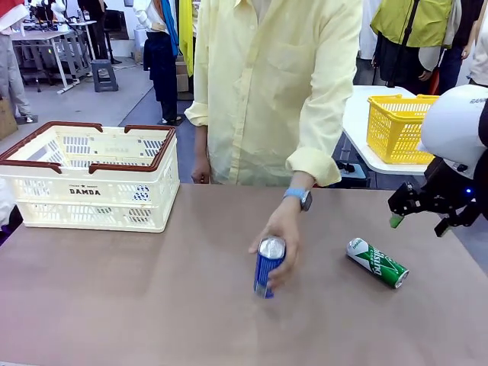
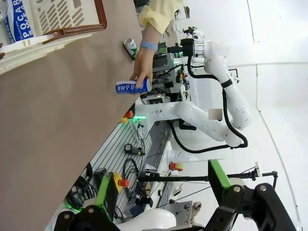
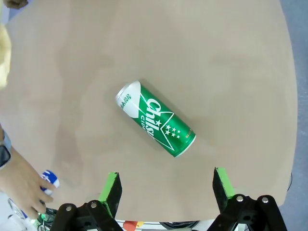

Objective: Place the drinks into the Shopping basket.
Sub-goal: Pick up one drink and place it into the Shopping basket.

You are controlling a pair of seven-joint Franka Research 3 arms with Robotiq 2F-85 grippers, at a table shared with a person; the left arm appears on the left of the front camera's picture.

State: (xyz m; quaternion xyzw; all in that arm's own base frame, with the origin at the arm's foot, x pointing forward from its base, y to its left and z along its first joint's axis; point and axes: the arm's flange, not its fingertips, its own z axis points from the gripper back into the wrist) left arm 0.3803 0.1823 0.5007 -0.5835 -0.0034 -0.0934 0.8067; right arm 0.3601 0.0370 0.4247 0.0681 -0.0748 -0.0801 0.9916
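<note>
A green can (image 1: 377, 263) lies on its side on the brown table, right of centre. In the right wrist view the same green can (image 3: 155, 119) lies just beyond my open right gripper (image 3: 167, 185), which hovers above it with nothing between its fingers. From the front, my right gripper (image 1: 415, 210) hangs at the right edge above the table. A person's hand (image 1: 278, 232) holds a blue can (image 1: 268, 267) upright at the table's middle. The Shopping basket (image 1: 91, 175) stands at the far left; another blue can (image 2: 19, 19) shows inside it. My left gripper (image 2: 159, 180) is open and holds nothing.
A yellow basket (image 1: 396, 126) sits on a separate white table at the back right. The person in a pale yellow shirt (image 1: 267, 84) stands at the far side, arm reaching over the middle. The table edge (image 3: 288, 96) runs well away from the green can.
</note>
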